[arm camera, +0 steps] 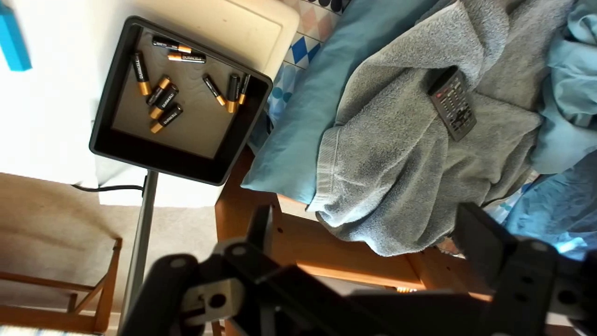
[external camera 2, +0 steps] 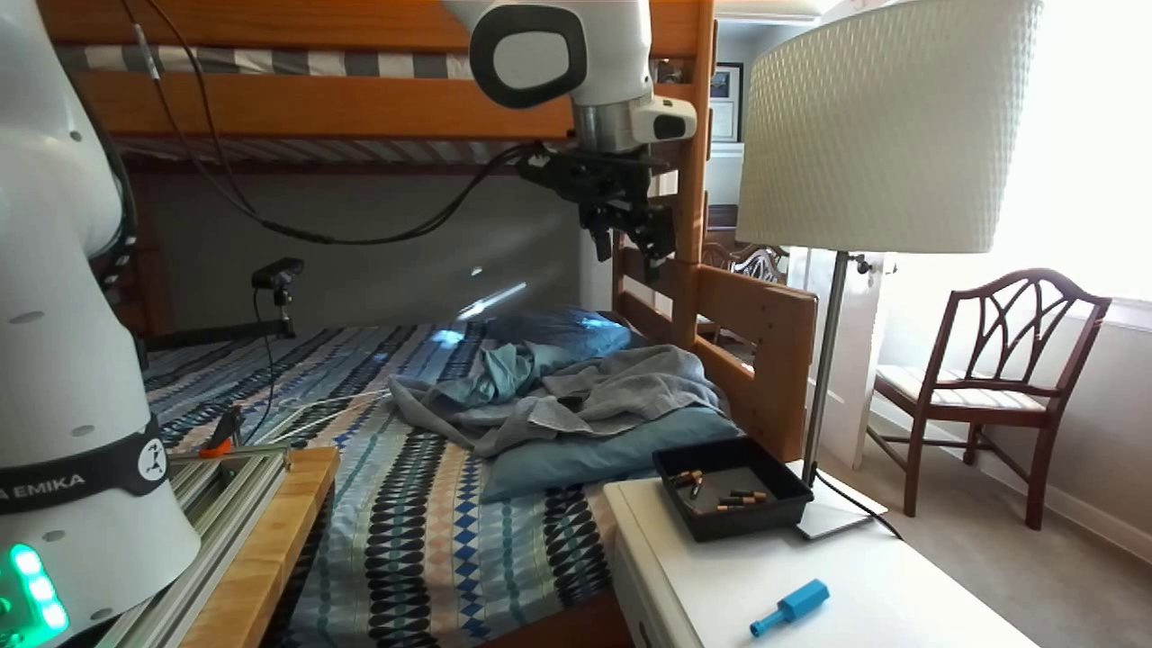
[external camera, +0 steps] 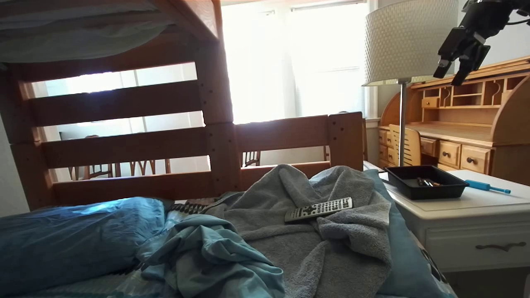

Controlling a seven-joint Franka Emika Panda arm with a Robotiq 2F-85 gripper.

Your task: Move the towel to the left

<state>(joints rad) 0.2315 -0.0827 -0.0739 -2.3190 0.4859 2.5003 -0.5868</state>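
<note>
While the gripper (arm camera: 364, 217) hangs high up, well apart from the towel (arm camera: 392, 154), its fingers (arm camera: 480, 240) stand wide of each other. Grey and rumpled, the towel lies heaped on the bunk bed (external camera 2: 342, 103), close to the wooden rails (external camera: 281, 134) at its end, with the white nightstand (external camera 2: 711, 576) near one side. Part of it covers a light blue pillow (arm camera: 298, 135), and a ribbed band (arm camera: 327, 163) runs along one edge. On its folds rests a remote control (external camera: 319, 210), slightly tilted. A bunched blue-green cloth (external camera: 207, 248) touches the towel on the side away from the nightstand, and past that lies a darker blue pillow (external camera: 83, 236). On the nightstand sits a black tray (external camera: 439, 191) with loose batteries (arm camera: 164, 100) on its floor; a small blue tool (external camera 2: 792, 605) lies near it, and a tall, pale-shaded lamp (external camera 2: 882, 135) rises just beside the tray. In an exterior view, a patterned bedspread (external camera 2: 432, 576) shows beside the towel and light blue pillow, and a wooden chair (external camera 2: 954, 391) stands on the carpet (external camera 2: 972, 562).
</note>
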